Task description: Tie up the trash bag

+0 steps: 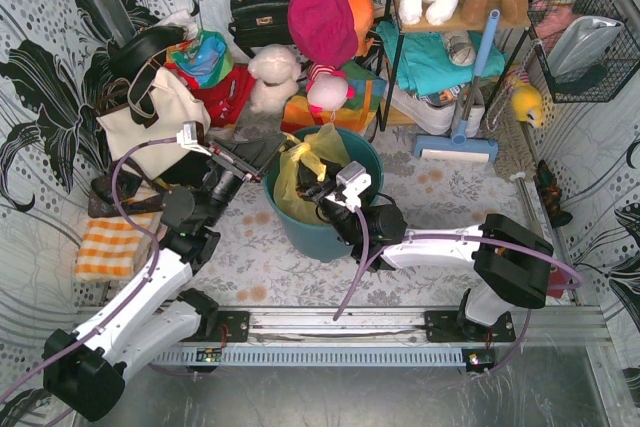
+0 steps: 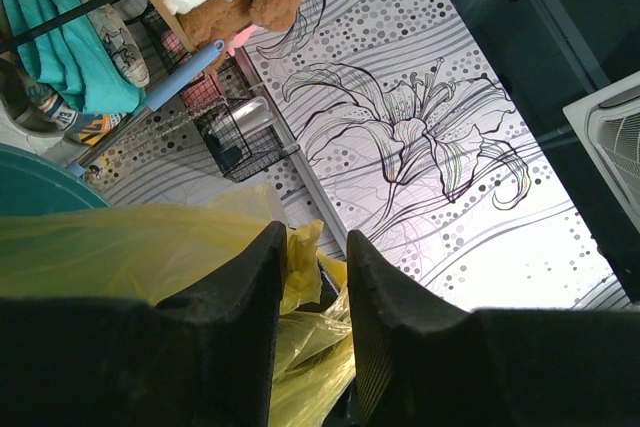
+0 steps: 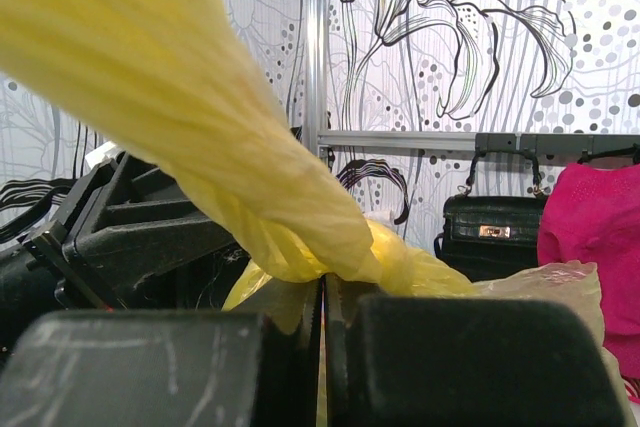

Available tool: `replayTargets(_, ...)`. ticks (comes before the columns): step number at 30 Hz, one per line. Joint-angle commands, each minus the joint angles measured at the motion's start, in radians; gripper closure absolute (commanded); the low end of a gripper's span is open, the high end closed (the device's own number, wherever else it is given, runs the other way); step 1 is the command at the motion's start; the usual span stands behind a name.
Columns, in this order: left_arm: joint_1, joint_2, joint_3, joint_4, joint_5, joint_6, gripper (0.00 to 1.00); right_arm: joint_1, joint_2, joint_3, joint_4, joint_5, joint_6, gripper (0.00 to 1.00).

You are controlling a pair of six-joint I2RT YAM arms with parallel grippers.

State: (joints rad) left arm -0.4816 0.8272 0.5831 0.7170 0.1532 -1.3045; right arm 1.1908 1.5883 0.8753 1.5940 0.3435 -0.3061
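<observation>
The trash bag (image 1: 300, 162) is thin yellow plastic standing out of the round teal bin (image 1: 310, 232) at mid-table. My right gripper (image 1: 310, 190) reaches in from the right. In the right wrist view it (image 3: 323, 282) is shut on a gathered, twisted rope of the bag (image 3: 250, 147) that runs up and to the left. My left gripper (image 1: 262, 169) is at the bin's left rim. In the left wrist view its jaws (image 2: 313, 237) stand apart with folds of the bag (image 2: 300, 267) lying in the gap between them, not pinched. The bin's rim (image 2: 30, 182) shows at the left.
A cream tote bag (image 1: 150, 122) and an orange checked cloth (image 1: 110, 247) lie left of the bin. Behind it are a black handbag (image 1: 260, 12), plush toys (image 1: 272, 77) and a blue-handled squeegee (image 1: 465, 117). A wire basket (image 1: 585, 42) hangs on the right wall.
</observation>
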Motion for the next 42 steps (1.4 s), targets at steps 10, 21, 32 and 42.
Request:
replayTargets(10, 0.008, -0.01, 0.093, -0.037, 0.023, 0.105, 0.96, 0.004, -0.039, -0.023, 0.101, -0.004, 0.04, 1.0)
replayTargets(21, 0.008, 0.014, 0.193, -0.147, 0.053, 0.24, 1.0, 0.028, -0.238, -0.177, -0.041, 0.043, 0.114, 0.99)
replayTargets(32, 0.008, 0.048, 0.212, -0.166, 0.076, 0.258, 1.0, 0.05, -0.465, -0.209, -0.382, -0.073, 0.157, 0.7)
replayTargets(42, 0.008, 0.069, 0.228, -0.167, 0.09, 0.258, 1.0, 0.051, -0.489, -0.194, -0.411, -0.068, 0.078, 0.63)
